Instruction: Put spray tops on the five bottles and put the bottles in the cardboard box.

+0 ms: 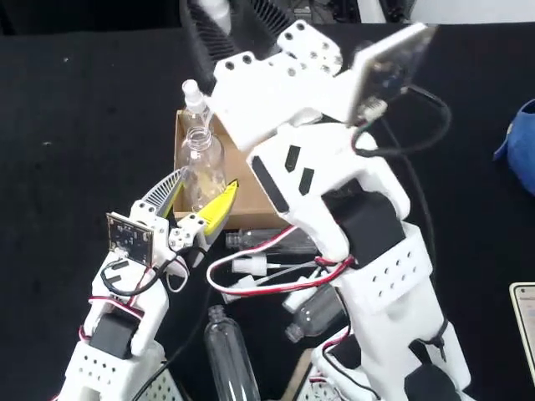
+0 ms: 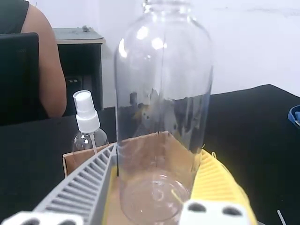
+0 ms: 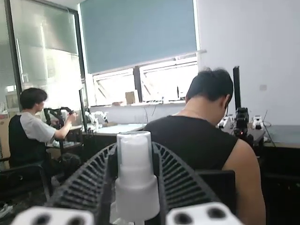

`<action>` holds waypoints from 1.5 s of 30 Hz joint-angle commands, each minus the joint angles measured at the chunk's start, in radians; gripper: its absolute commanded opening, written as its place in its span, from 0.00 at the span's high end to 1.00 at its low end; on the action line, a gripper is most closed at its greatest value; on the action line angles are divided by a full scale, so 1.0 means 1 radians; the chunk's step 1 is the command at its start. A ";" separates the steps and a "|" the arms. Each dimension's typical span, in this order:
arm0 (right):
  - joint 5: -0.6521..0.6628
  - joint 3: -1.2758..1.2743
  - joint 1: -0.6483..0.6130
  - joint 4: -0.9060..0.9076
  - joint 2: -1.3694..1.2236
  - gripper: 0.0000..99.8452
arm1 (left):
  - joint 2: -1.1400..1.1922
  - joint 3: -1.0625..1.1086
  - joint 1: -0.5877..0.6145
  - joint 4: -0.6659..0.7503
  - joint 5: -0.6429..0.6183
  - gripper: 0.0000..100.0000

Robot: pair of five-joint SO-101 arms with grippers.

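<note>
Black table [image 1: 84, 125] underneath; my left gripper [image 1: 206, 180] pinches the uncapped clear bottle [image 2: 161, 117] upright at the cardboard box [image 1: 178, 142]; my right gripper [image 3: 135, 149] squeezes a spray top [image 3: 136, 180] held high; lowered off-centre, it could catch the neck and tip the bottle.

High looks down — wrists level, close; left shares cardboard box [image 2: 70, 164].

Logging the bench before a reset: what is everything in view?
cardboard box: one, brown, on table.
capped bottle: one, clear, in the box.
open bottle: one, clear, upright at the box.
lying bottles: three, clear, before the box.
held spray top: one, white, raised.
loose spray tops: three, white, among lying bottles.
blue object: one, blue, table's right edge.
left end effector: one, grey-yellow, gripping open bottle.
right end effector: one, black, gripping held spray top.
</note>
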State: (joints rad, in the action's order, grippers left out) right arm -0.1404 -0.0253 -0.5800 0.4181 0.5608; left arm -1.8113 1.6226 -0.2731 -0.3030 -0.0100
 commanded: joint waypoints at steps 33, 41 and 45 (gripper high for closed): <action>0.117 -0.403 -0.198 0.060 0.326 0.89 | -0.014 -0.008 -0.012 0.018 0.009 0.97; 0.118 -0.433 -0.193 0.322 0.464 0.88 | -0.014 0.012 -0.010 0.023 0.011 0.97; 0.118 -0.435 -0.172 0.479 0.533 0.88 | -0.014 0.007 -0.012 0.023 0.006 0.97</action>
State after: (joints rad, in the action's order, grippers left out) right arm -0.0315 -0.4626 -0.7641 0.8032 1.0349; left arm -1.8113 1.6517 -0.2746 -0.3030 -0.0100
